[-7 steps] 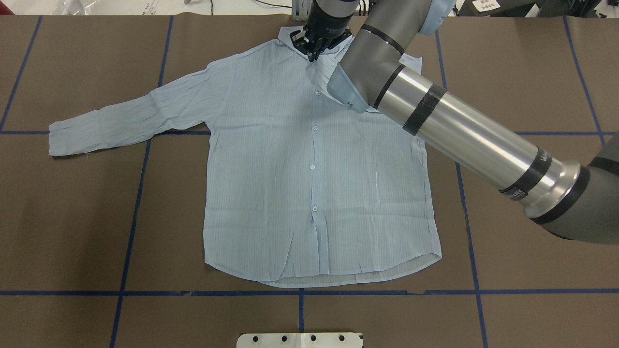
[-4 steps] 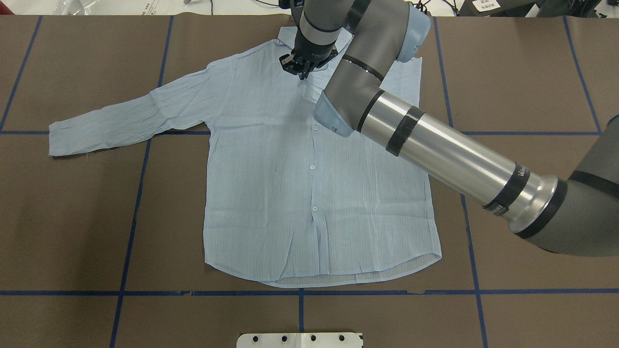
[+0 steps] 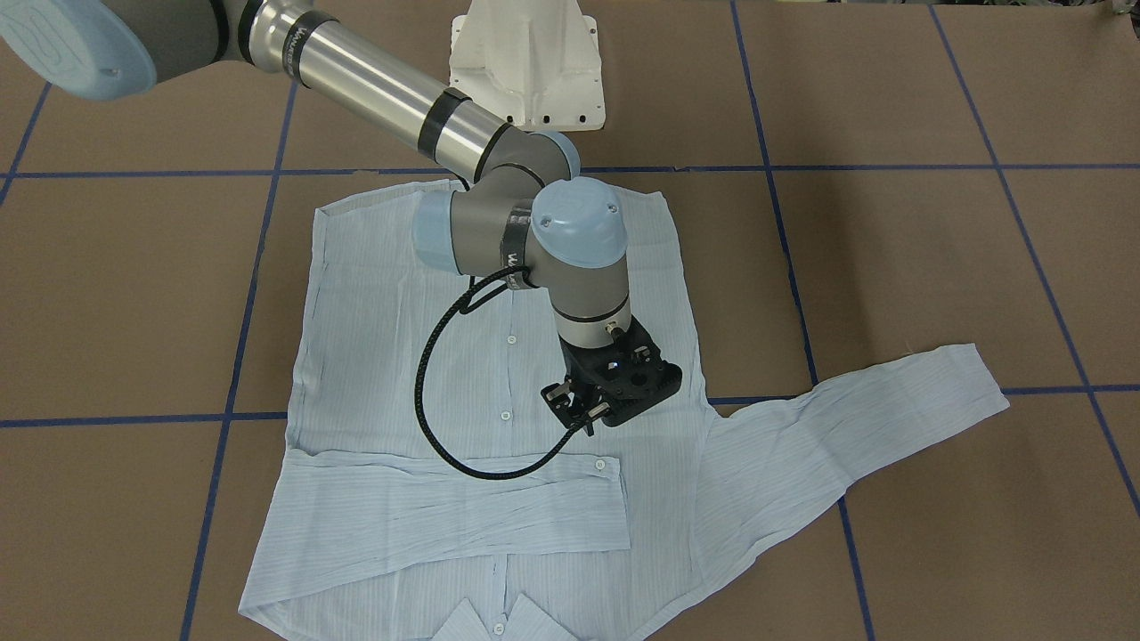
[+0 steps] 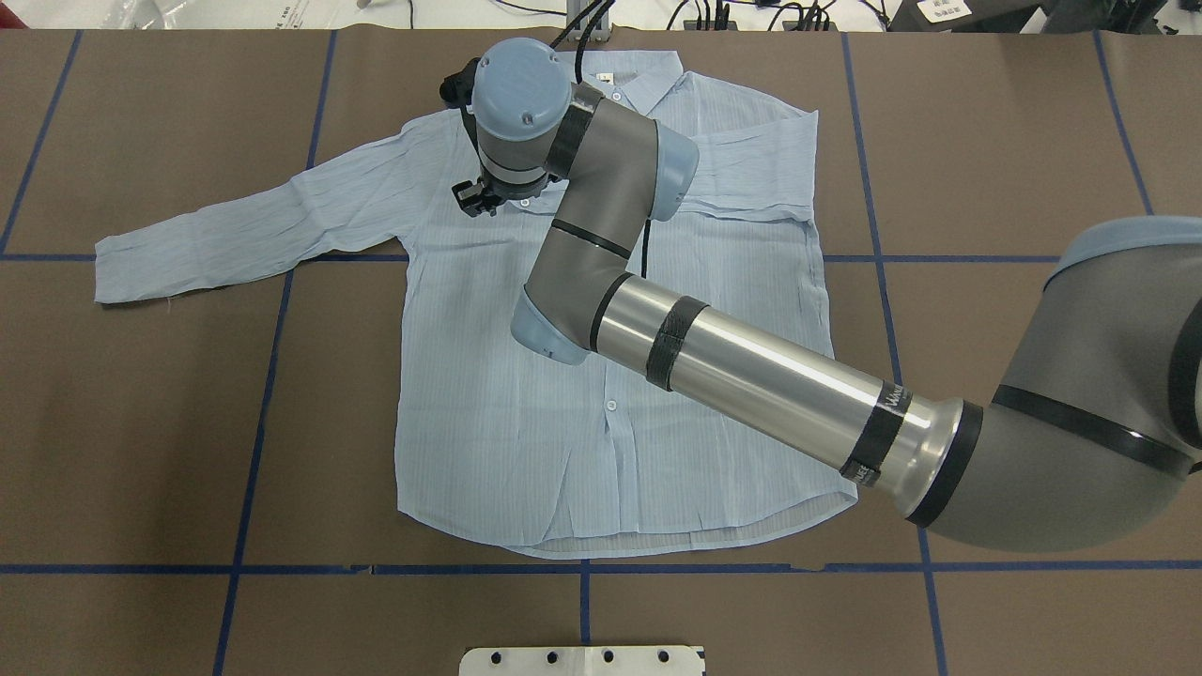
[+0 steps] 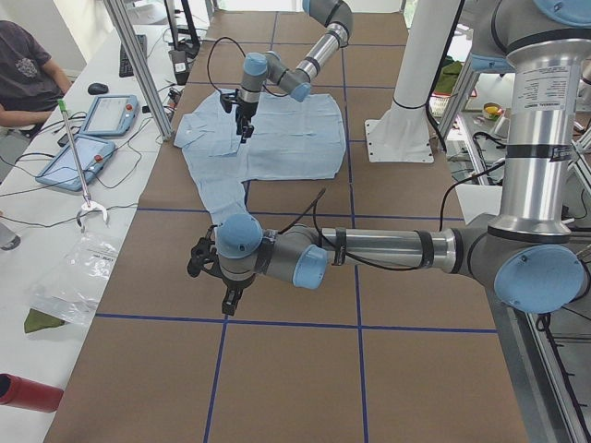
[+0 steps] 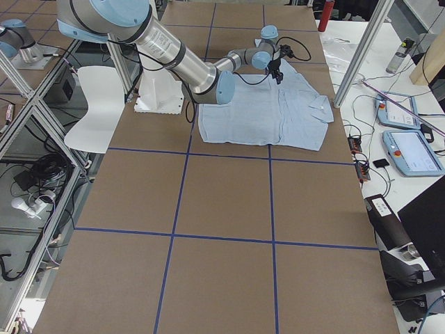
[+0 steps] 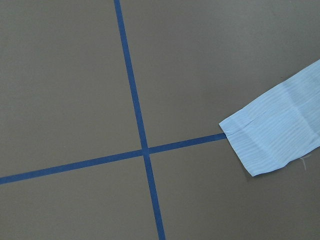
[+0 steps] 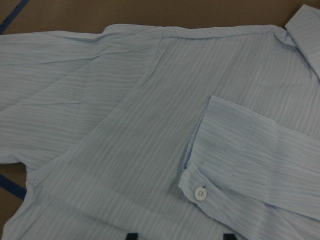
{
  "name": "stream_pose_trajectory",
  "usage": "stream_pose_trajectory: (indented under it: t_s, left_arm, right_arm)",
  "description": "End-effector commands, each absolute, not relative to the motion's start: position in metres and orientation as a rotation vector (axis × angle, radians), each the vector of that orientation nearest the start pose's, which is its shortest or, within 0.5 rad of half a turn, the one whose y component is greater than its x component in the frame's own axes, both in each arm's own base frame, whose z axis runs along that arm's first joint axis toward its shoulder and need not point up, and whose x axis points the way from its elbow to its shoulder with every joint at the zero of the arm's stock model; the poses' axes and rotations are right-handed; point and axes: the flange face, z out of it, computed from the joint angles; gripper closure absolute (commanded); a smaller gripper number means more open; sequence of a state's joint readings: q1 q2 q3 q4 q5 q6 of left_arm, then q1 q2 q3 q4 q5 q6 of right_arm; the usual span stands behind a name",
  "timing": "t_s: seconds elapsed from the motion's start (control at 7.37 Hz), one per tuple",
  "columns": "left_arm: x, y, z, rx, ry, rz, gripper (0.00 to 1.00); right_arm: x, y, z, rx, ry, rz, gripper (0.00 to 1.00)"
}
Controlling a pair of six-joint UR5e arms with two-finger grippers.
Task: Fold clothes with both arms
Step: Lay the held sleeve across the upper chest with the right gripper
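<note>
One sleeve (image 4: 751, 169) lies folded across the striped shirt (image 4: 488, 404), its nine-o'clock sleeve (image 4: 244, 230) and body not yet folded; right gripper (image 3: 577, 408) hovers spread, empty; left gripper (image 5: 229, 297) hovers empty, whether open or closed, I cannot tell.

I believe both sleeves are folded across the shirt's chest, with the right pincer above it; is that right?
Only one sleeve is folded across the shirt; the other sleeve lies outstretched, as the overhead view shows. The right pincer is above it.
</note>
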State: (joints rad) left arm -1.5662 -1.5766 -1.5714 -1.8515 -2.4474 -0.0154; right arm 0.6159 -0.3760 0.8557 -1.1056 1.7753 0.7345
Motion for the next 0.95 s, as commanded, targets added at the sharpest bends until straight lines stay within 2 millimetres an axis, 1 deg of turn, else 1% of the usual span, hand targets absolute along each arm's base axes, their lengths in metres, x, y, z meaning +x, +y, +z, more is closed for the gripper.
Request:
stream_pose_trajectory:
  t_s: [0.0,0.14,0.27,0.41,0.54,0.68,0.81]
  left_arm:
    - [-0.054,-0.510,0.616,0.255,0.874,0.101,0.00]
    - [-0.054,-0.515,0.605,0.252,0.886,0.024,0.00]
    - [-0.050,-0.514,0.600,0.271,0.899,-0.048,0.00]
    - [-0.032,-0.517,0.594,0.285,0.875,-0.139,0.00]
    - [-0.007,-0.506,0.599,0.286,0.897,-0.191,0.00]
    - [0.018,-0.498,0.598,0.288,0.918,-0.258,0.00]
    - [0.053,-0.488,0.599,0.285,0.923,-0.312,0.00]
  right_arm:
    - [-0.654,-0.598,0.112,0.443,-0.858,-0.202,0.00]
    - [-0.646,-0.593,0.102,0.403,-0.868,-0.143,0.00]
    - [-0.627,-0.587,0.102,0.360,-0.821,-0.124,0.00]
    - [-0.588,-0.585,0.118,0.304,-0.780,-0.113,0.00]
    - [-0.553,-0.590,0.135,0.234,-0.792,-0.106,0.00]
    - [-0.515,-0.593,0.157,0.189,-0.796,-0.085,0.00]
    - [-0.481,-0.588,0.180,0.169,-0.793,-0.091,0.00]
